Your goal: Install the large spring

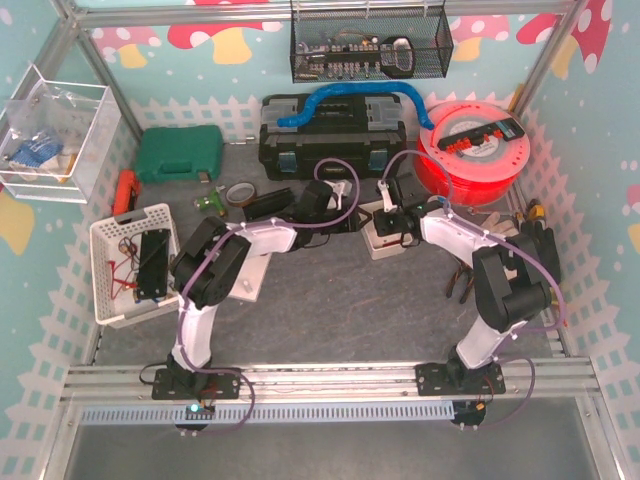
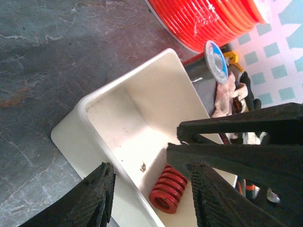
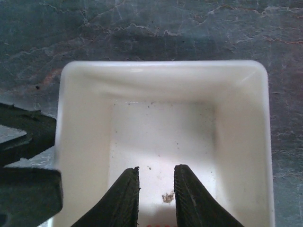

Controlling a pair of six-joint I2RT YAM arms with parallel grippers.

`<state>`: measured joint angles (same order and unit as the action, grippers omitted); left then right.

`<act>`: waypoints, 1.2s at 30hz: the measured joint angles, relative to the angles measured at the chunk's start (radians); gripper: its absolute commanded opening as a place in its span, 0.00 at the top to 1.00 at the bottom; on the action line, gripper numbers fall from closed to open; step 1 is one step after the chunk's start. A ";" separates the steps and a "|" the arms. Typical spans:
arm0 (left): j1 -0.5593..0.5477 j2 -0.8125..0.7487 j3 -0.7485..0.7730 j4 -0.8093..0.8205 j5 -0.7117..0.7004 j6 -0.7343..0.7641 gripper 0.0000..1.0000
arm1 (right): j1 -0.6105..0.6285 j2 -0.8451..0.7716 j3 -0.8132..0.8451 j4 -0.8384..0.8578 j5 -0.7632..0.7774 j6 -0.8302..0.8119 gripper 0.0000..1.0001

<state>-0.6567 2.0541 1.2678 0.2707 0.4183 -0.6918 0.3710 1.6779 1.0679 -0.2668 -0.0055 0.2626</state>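
A red coil spring (image 2: 168, 189) lies on its side on the floor of a white bin (image 2: 102, 101), which stands mid-table in the top view (image 1: 380, 243). My left gripper (image 2: 149, 170) is open and straddles the bin's near wall, with the spring beyond and below its fingers. My right gripper (image 3: 156, 168) is inside the bin (image 3: 163, 75) with its fingers a little apart and bare floor between the tips. It hangs over the spring's far end. Only a red sliver of the spring (image 3: 158, 225) shows at the bottom edge. From above, the left gripper (image 1: 342, 198) and right gripper (image 1: 392, 218) meet at the bin.
A red cable reel (image 1: 470, 150) and a black toolbox (image 1: 330, 135) stand behind the bin. A green case (image 1: 180, 152) and a tape roll (image 1: 238, 192) are back left. A white basket (image 1: 135, 262) sits at left. Pliers (image 1: 460, 280) lie at right.
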 measured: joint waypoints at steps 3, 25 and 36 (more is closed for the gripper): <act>0.004 0.028 0.035 -0.033 0.002 0.012 0.58 | 0.000 -0.002 -0.004 -0.008 0.017 0.005 0.71; 0.053 0.101 0.308 -0.432 0.137 -0.001 0.57 | 0.000 -0.316 -0.140 -0.038 -0.057 0.168 0.61; 0.056 0.170 0.606 -0.626 -0.051 0.274 0.46 | -0.002 -0.499 -0.161 -0.161 0.040 0.264 0.40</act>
<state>-0.6010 2.2242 1.8740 -0.3557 0.3676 -0.4179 0.3687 1.1790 0.9066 -0.4274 0.0349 0.5266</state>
